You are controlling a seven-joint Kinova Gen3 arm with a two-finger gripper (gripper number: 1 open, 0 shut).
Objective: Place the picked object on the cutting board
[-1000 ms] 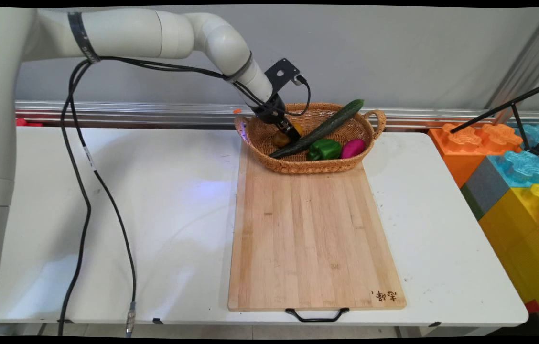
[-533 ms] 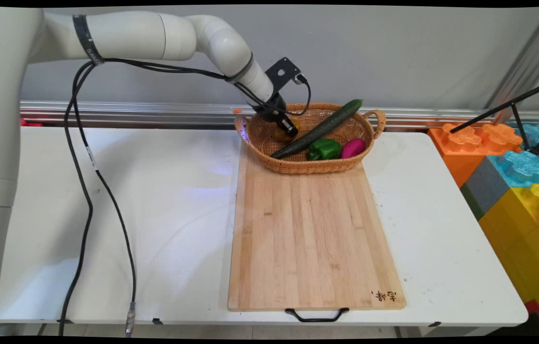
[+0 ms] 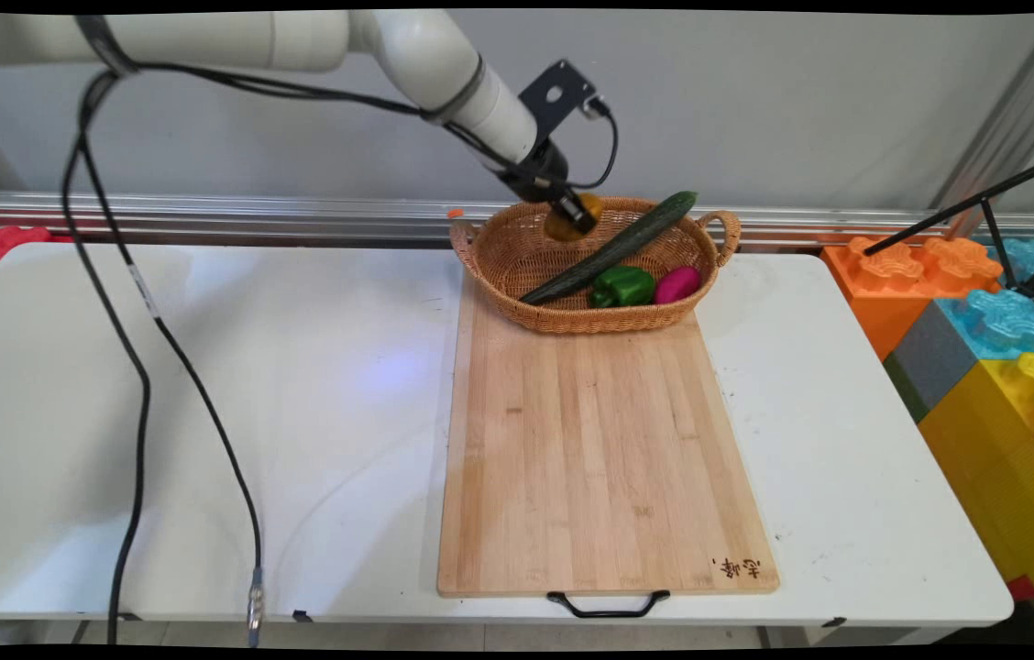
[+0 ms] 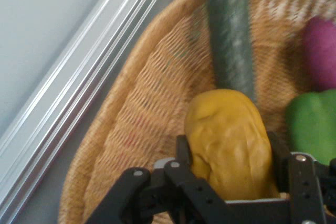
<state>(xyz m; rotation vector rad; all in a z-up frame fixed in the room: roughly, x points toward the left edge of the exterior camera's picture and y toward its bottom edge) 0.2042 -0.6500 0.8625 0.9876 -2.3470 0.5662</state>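
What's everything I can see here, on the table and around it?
potato: one, yellow-brown, held in the gripper above the basket
basket: one, tan wicker, on the cutting board's far end
cucumber: one, dark green, leaning across the basket
pepper: one, green, in the basket
eggplant: one, magenta, in the basket beside the pepper
cutting board: one, light wood, on the table
table: one, white
big blocks: several, orange, blue, yellow, right of the table
gripper: one, black, shut on the potato

The white arm [image 3: 425, 50] reaches in from ten o'clock, its wrist slanting down toward four o'clock; the black gripper [image 3: 575, 216] hangs raised, its two fingers [image 4: 184, 153] clamped on a yellow lump
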